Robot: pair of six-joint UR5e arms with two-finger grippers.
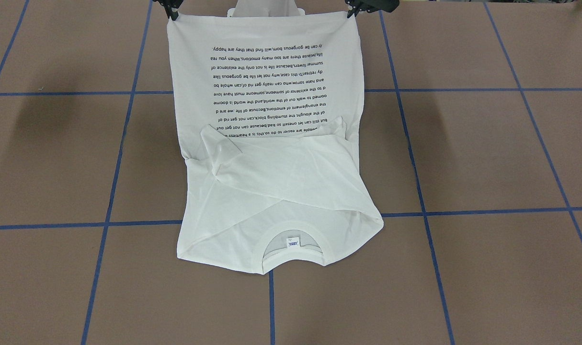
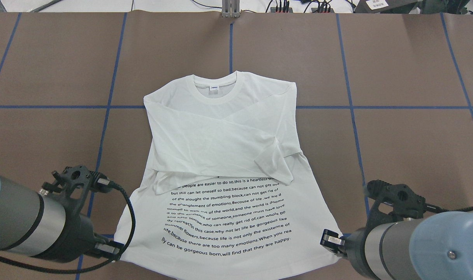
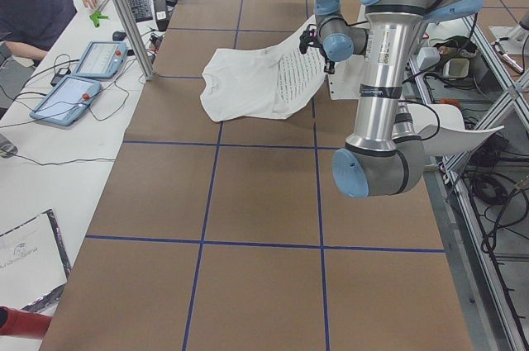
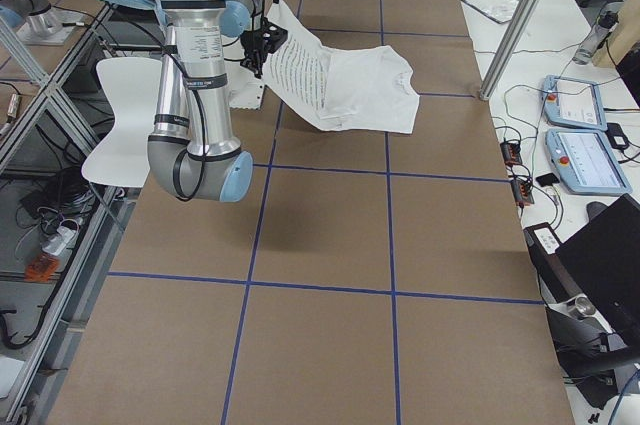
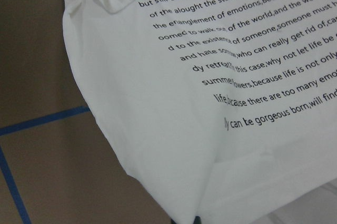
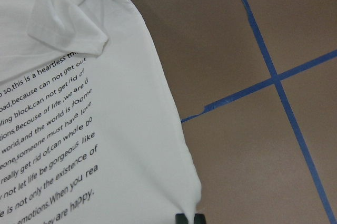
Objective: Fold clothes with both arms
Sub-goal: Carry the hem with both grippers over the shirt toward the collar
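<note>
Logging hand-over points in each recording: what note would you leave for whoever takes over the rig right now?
Left gripper: shut on one hem corner of the T-shirt.
Right gripper: shut on the other corner.
Hem end is lifted, text side up; collar end lies flat on the table.
Done: both sleeves folded across the chest.
Left: likely carry the hem over to the collar, lay it down, release.
</note>
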